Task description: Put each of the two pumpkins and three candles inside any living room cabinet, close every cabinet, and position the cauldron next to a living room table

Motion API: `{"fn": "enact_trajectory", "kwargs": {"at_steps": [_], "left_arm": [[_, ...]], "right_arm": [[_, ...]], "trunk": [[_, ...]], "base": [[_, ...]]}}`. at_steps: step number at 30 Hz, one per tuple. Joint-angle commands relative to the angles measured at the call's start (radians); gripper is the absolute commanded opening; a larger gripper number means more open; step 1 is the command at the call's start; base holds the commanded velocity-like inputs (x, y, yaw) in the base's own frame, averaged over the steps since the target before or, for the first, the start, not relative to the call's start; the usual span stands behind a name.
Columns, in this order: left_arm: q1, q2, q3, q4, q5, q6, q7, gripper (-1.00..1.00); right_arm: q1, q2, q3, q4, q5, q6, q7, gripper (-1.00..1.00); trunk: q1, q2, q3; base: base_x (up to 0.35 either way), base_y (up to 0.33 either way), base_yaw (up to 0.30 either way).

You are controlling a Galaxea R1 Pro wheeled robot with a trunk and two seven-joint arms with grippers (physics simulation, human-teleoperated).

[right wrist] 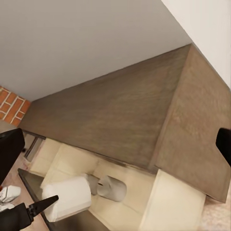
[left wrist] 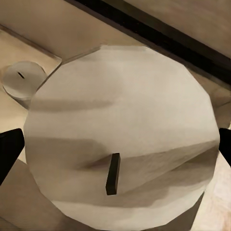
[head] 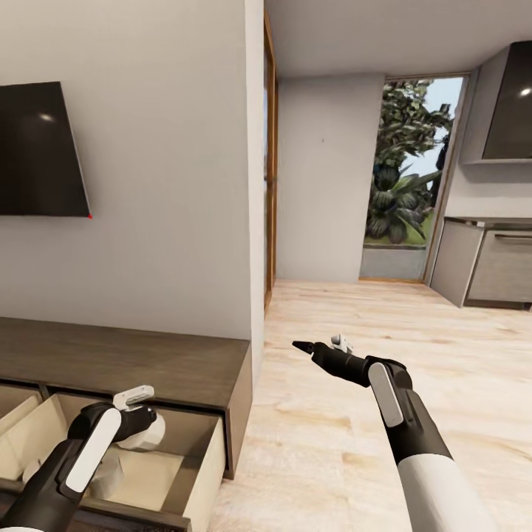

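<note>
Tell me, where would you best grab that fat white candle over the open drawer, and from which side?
Grip the candle around its round side wall, coming from above, as the left tool does now: its fingers sit either side of the flat wick end. The drawer walls seem to block a sideways approach, and a second candle already lies inside.

A home living room; a wall-mounted television (head: 37, 151) hangs at ten o'clock above a low wooden cabinet (head: 125, 362). Grey kitchen units (head: 491, 266) stand at two o'clock.

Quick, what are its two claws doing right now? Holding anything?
Left gripper: closed on a candle, over the open drawer.
Right gripper: open, empty.
</note>
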Motion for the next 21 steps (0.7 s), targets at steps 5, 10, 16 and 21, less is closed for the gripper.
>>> {"fn": "enact_trajectory", "kwargs": {"at_steps": [5, 10, 16, 21], "left_arm": [[-0.003, 0.0, -0.004, 0.021, 0.012, 0.004, 0.007, -1.0], [-0.008, -0.004, -0.006, 0.08, 0.012, 0.006, -0.001, -1.0], [-0.027, -0.04, -0.016, 0.203, -0.001, 0.001, -0.001, -1.0], [-0.031, -0.043, -0.023, 0.211, -0.004, -0.009, -0.001, -1.0]], "right_arm": [[-0.001, 0.002, -0.002, -0.011, 0.002, 0.006, 0.006, 1.0], [-0.001, 0.003, 0.0, -0.017, 0.002, 0.006, 0.004, 1.0], [-0.001, 0.004, 0.001, -0.071, 0.002, 0.011, 0.004, 1.0], [-0.001, 0.003, 0.001, -0.098, 0.001, 0.012, 0.004, 1.0]], "trunk": [[0.019, -0.036, -0.017], [0.036, -0.067, -0.033], [0.039, -0.069, -0.056], [0.039, -0.069, -0.057]], "base": [[0.0, 0.0, 0.0], [0.0, 0.0, 0.0], [0.0, 0.0, 0.0], [0.0, 0.0, 0.0]]}}
